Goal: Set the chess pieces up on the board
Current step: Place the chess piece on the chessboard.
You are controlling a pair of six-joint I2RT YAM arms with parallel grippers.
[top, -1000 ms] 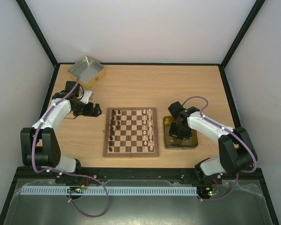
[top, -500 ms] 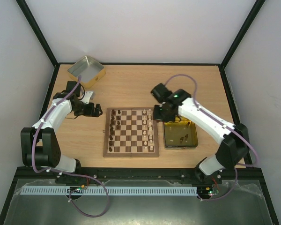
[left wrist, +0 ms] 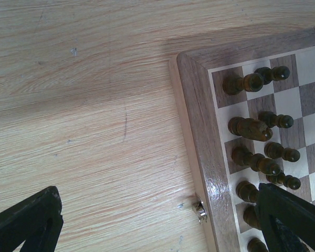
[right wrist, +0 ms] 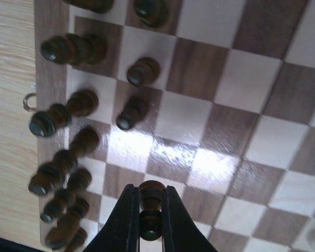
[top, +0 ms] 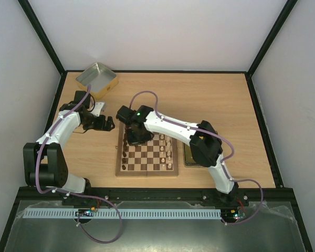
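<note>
The right pincer is clamped shut on one dark piece, gripped upright between its fingers above the left part of the board. Whether the piece touches a square cannot be told. Beside it, other dark chessmen stand in the two files along the board's left rim, while the cream chessmen line the right side.

The yellow-gold tin lies on the table just right of the board, mostly hidden under the right arm, so its contents cannot be told. The silver tin sits open-topped at the far left corner.

The left pincer hangs over bare table just left of the board, fingers spread wide, holding nothing.
</note>
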